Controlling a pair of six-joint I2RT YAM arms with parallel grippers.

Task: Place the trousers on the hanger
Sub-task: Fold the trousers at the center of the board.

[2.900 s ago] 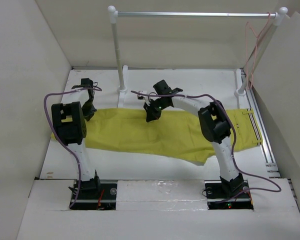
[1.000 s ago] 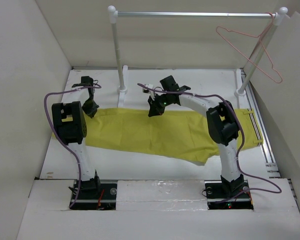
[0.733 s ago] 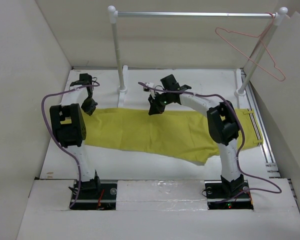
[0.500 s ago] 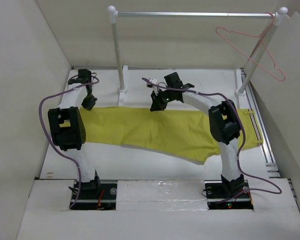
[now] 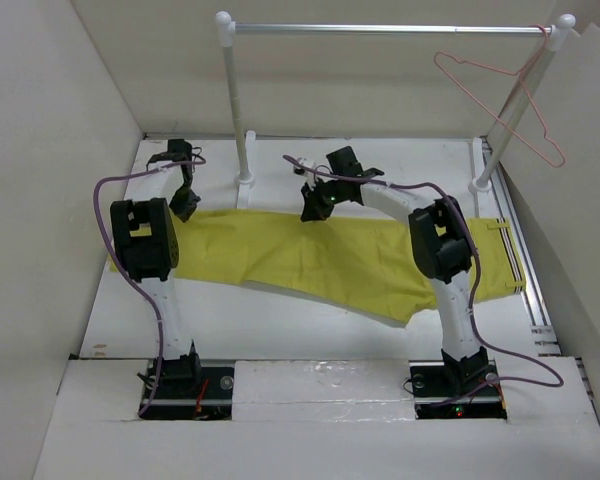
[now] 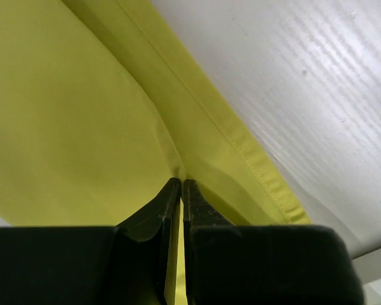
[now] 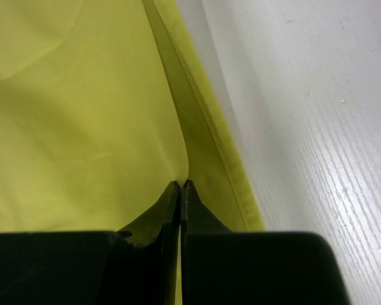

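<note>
White tabletop (image 5: 380, 165) between cream walls. Spread flat across it: yellow trousers (image 5: 320, 262), striped waistband to the right. Left gripper (image 6: 181, 185) clenched on a fold of the far edge near the leg end; right gripper (image 7: 182, 185) likewise pinching that edge mid-length. Pink wire hanger (image 5: 500, 108) hanging at the right end of the silver rail (image 5: 380, 29), well apart from the cloth.

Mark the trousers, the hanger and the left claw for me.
trousers (image 5: 320, 262): top external view, mid-leg cloth.
hanger (image 5: 496, 115): top external view, its long lower wire.
left claw (image 6: 180, 182): left wrist view, between the fingertips pinching the cloth.
</note>
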